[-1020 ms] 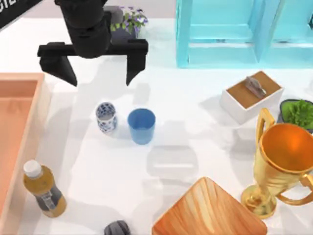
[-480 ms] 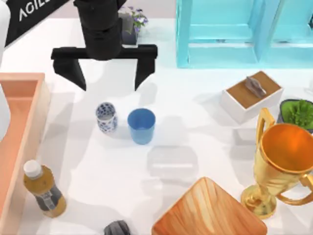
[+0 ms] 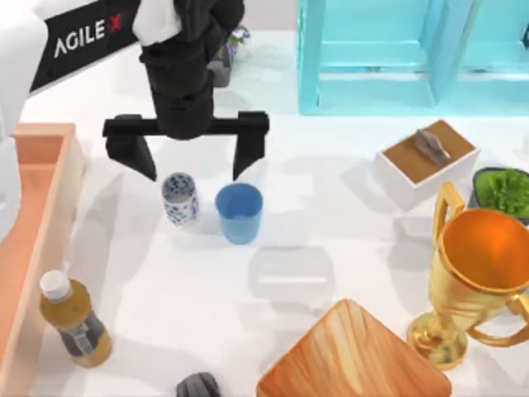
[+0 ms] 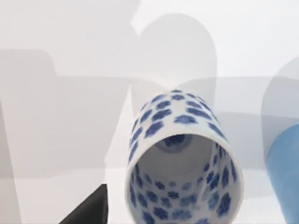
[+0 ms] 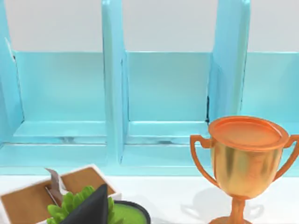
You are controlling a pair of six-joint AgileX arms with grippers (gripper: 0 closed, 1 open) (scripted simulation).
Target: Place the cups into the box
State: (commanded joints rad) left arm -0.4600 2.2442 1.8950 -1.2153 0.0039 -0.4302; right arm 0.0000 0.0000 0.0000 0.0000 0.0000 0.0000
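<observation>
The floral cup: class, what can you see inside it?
The floral cup stands upright and open; the left wrist view shows only its patterned inner wall and bottom, nothing in it. The left pincer hovers open above.

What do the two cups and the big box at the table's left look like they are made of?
The patterned cup looks like glazed ceramic: white with blue floral print, smooth inside in the left wrist view. The blue cup is plain and matte; plastic or ceramic, I cannot tell. The box looks like pale peach-orange wood, with thick flat walls. The left gripper is open above the patterned cup.
</observation>
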